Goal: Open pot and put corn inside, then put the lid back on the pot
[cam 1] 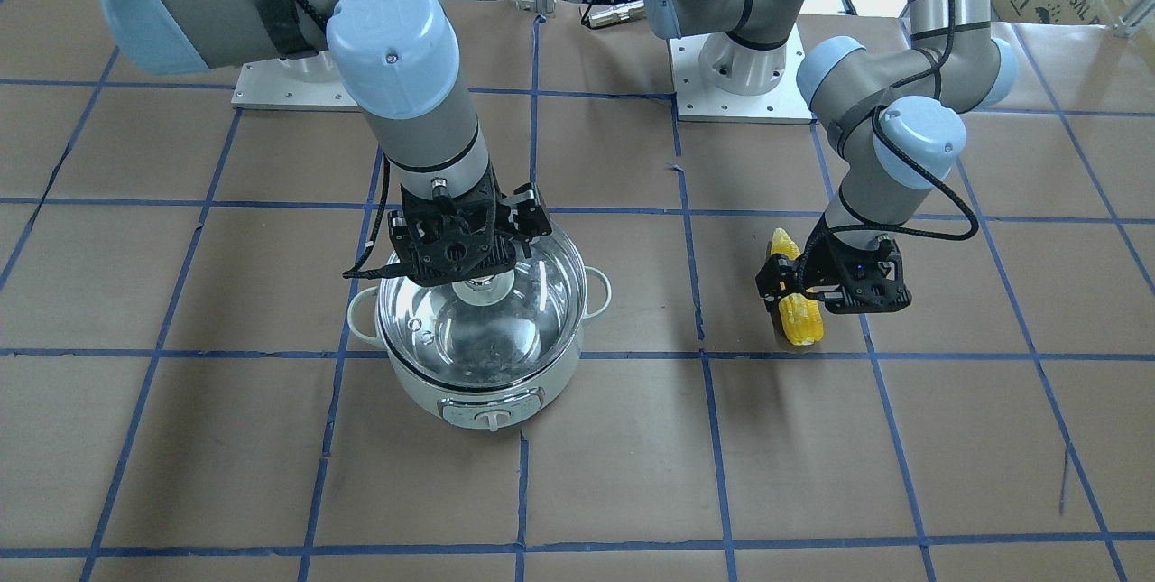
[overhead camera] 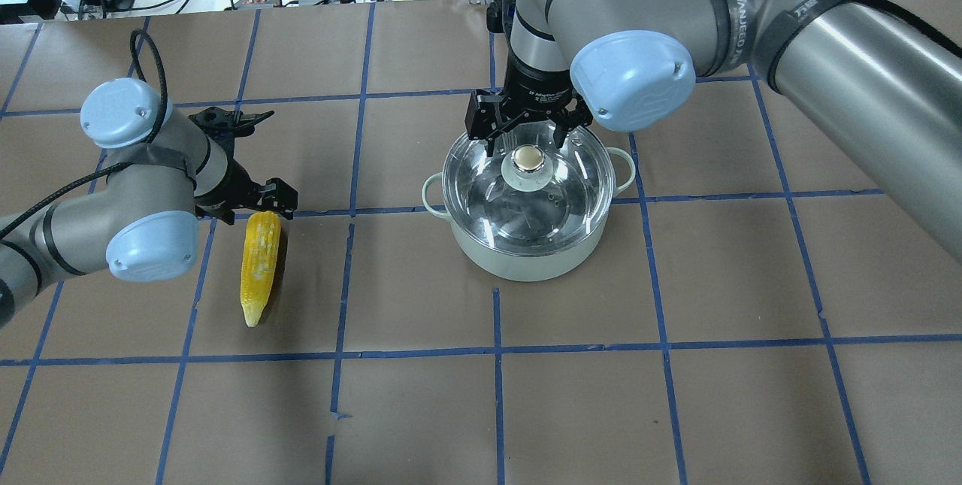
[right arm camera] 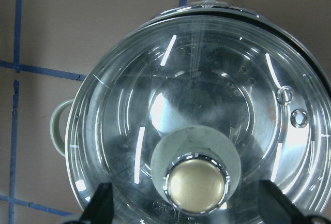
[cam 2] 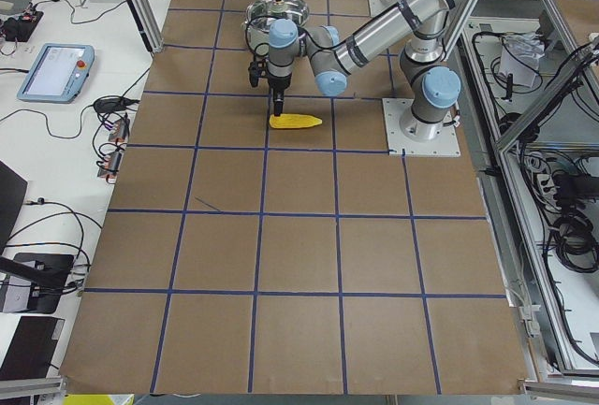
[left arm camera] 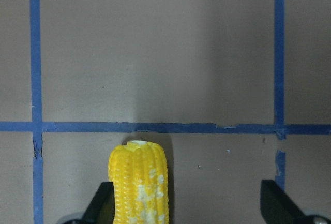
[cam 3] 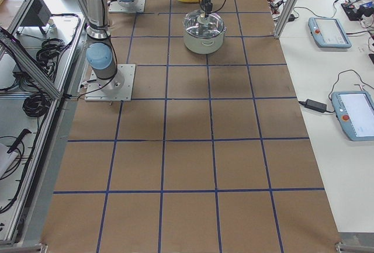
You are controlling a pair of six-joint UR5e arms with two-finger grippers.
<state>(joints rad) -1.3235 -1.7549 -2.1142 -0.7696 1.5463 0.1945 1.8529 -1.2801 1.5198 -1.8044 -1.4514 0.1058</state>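
Glass lid (overhead camera: 526, 195) is sitting on the pot (overhead camera: 526, 263); you are facing every step. Your right gripper (overhead camera: 526, 131) is gaping over the knob (overhead camera: 527, 159), your left gripper (overhead camera: 255, 158) above the corn (overhead camera: 259, 263).

2 wrist cams close, down; 4 ext. share pot (overhead camera: 526, 263).

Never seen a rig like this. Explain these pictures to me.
Two robot arms stand at a table, each ending in a two-finger gripper. Four pictures come from fixed cameras: one facing the robot, one behind it, one at each table end. Two come from cameras on the wrists, looking down past the fingers. On the table are a corn and a pot with its lid on. The left gripper is open above the corn; the right gripper is open above the lid's knob. Nothing is held yet.
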